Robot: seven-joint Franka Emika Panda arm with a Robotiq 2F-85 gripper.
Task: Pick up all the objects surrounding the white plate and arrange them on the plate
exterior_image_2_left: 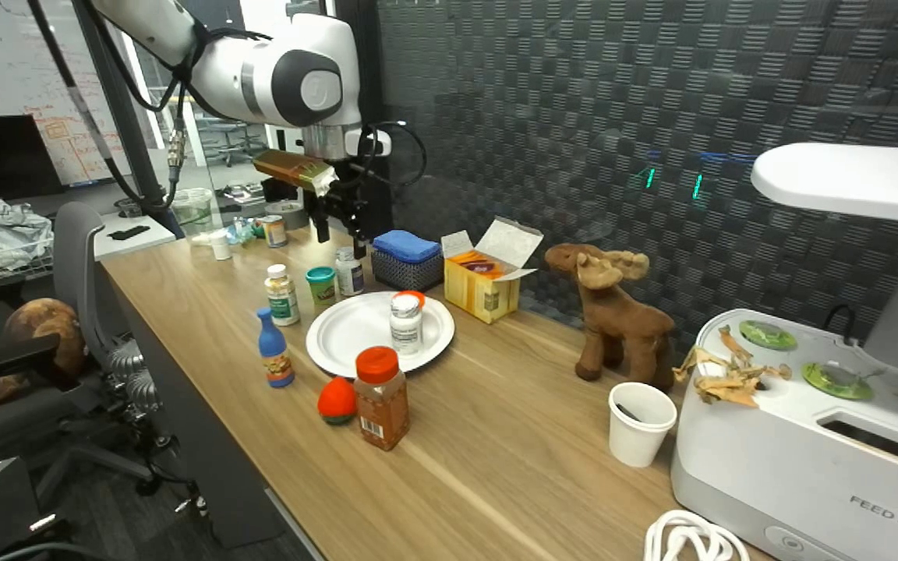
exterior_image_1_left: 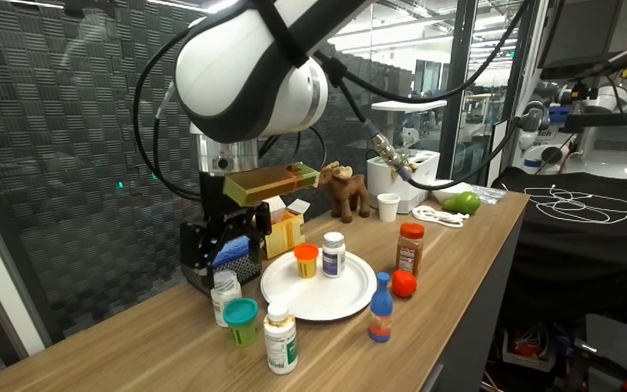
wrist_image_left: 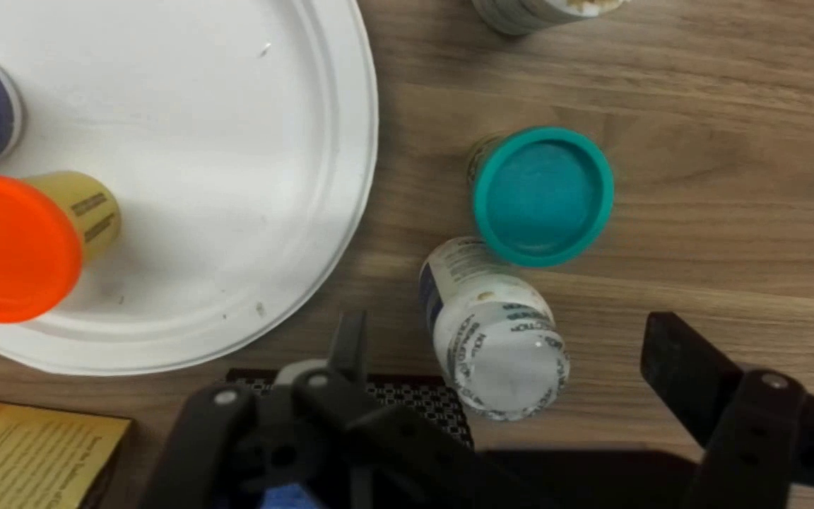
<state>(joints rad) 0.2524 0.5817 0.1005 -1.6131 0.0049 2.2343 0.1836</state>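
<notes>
The white plate (exterior_image_1_left: 319,302) holds an orange-lidded yellow tub (exterior_image_1_left: 307,267) and a white bottle with a purple label (exterior_image_1_left: 333,258). Around it stand a white bottle (wrist_image_left: 509,367), a teal-lidded tub (wrist_image_left: 543,198), a white bottle with a green label (exterior_image_1_left: 281,345), a blue bottle (exterior_image_1_left: 381,307), a red round object (exterior_image_1_left: 404,283) and a red-capped brown jar (exterior_image_2_left: 383,401). My gripper (wrist_image_left: 509,346) is open and empty. Its fingers are on either side of the white bottle's cap in the wrist view, apart from it. In an exterior view the gripper (exterior_image_2_left: 341,241) is just above that bottle.
A black mesh basket (exterior_image_2_left: 406,274) with a blue cloth stands close beside the gripper and the white bottle. An open yellow carton (exterior_image_2_left: 484,288), a brown toy moose (exterior_image_2_left: 620,319), a paper cup (exterior_image_2_left: 640,425) and a white planter (exterior_image_2_left: 768,452) stand along the wall side.
</notes>
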